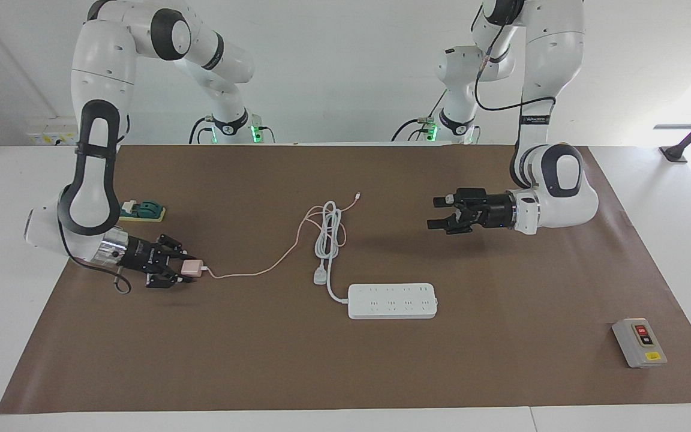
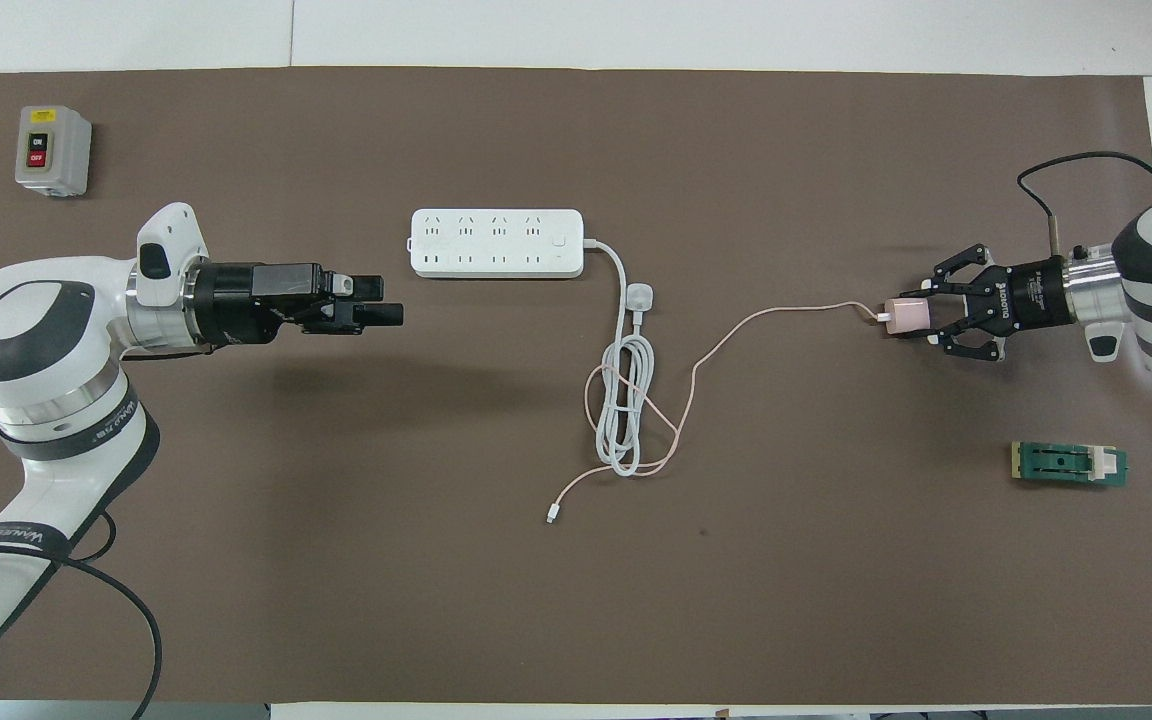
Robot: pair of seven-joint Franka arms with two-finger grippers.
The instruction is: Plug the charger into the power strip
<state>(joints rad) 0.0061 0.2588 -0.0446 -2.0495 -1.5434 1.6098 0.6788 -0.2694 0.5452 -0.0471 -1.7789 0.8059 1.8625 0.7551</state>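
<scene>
Counter (image 1: 501,360): brown mat covers it.
Power strip (image 1: 392,300): flat mid-counter, sockets up.
Left claw (image 1: 437,213): fingers apart, raised over bare mat.
Right claw (image 1: 185,270): clamped on the charger (image 1: 190,268) at the right arm's end; its pink cable (image 1: 243,273) trails toward mid-counter.

You are looking at two arms built of glossy white rounded shells with black bands at the joints and long black oval insets on the forearm links. Each base shows a green light and black cables. A black cable loops loose down the left arm (image 1: 546,180), which wears a black strap with small white lettering. Both wrists end in a bright metal ring, then a black gripper body; the right arm (image 1: 90,174) carries a thin black cable loop at its wrist.
</scene>
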